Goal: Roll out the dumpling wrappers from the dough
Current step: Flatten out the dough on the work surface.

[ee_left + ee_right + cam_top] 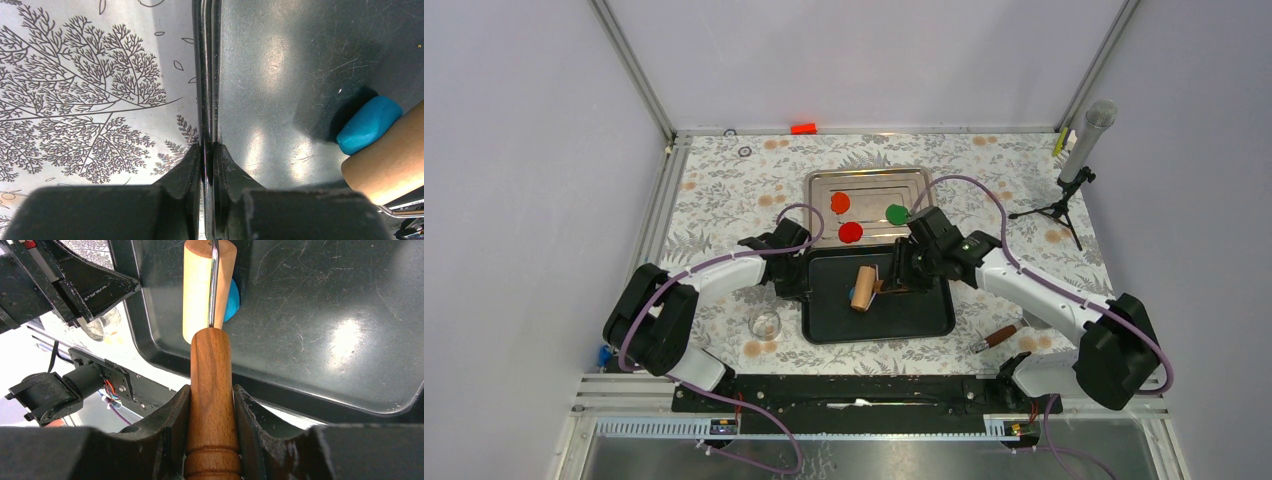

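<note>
Blue dough (369, 124) is tucked partly under the roller (202, 285), left of centre in the black tray (919, 310). The roller's handle is clamped by the right end effector (211, 392), its long axis pointed at the dough; the tray's left rim is pinched by the left end effector (207, 150).

Front tray (914, 315) sits before you, rear tray (869, 174) directly behind it. Three dumpling wrappers (851, 232) lie in rear tray. Roller (863, 287) rests in front tray, dough (369, 124) touching its side. Your left gripper (207, 147) pinches front tray's left rim. Your right gripper (211, 390) grips roller handle from right. Glass (766, 324) left of front tray, tool (999, 337) right.
</note>
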Action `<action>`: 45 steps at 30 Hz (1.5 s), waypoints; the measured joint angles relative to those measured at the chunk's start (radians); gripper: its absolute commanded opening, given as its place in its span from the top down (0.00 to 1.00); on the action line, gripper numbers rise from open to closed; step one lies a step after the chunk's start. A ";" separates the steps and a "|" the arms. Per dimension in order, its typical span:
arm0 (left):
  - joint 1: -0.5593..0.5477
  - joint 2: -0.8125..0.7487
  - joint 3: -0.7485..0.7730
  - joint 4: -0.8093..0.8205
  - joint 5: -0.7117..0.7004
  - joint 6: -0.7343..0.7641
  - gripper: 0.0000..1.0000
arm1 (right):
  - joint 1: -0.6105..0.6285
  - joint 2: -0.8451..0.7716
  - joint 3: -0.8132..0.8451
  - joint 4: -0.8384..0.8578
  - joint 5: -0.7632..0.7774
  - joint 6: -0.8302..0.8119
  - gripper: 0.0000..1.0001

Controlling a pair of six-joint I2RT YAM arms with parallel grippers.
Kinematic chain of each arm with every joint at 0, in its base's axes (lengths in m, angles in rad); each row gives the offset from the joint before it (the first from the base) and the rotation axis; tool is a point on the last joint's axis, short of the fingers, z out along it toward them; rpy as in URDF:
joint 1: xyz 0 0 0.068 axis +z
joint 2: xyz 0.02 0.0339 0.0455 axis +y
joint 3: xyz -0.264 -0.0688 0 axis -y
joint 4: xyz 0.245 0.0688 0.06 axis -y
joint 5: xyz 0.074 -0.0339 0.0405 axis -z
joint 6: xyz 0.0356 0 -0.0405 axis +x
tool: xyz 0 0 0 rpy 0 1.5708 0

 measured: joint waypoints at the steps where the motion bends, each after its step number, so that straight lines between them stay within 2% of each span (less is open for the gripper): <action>1: 0.000 0.000 0.000 0.000 0.000 0.000 1.00 | 0.000 0.005 0.003 0.000 -0.001 0.000 1.00; 15: -0.004 -0.001 0.000 0.000 -0.002 0.000 1.00 | 0.000 0.158 0.101 0.048 -0.061 0.016 1.00; 25: -0.016 -0.001 0.000 -0.002 0.000 0.000 1.00 | -0.015 -0.001 -0.047 0.075 -0.046 0.024 1.00; 29: -0.017 -0.001 0.000 -0.002 0.000 -0.001 1.00 | -0.021 -0.018 -0.055 0.060 -0.043 0.024 1.00; 40: -0.020 -0.007 -0.004 0.002 -0.001 -0.001 1.00 | -0.021 0.139 0.060 0.074 -0.089 0.024 1.00; 45: -0.022 -0.007 -0.004 0.000 -0.001 -0.001 1.00 | -0.021 0.149 0.060 0.082 -0.094 0.024 1.00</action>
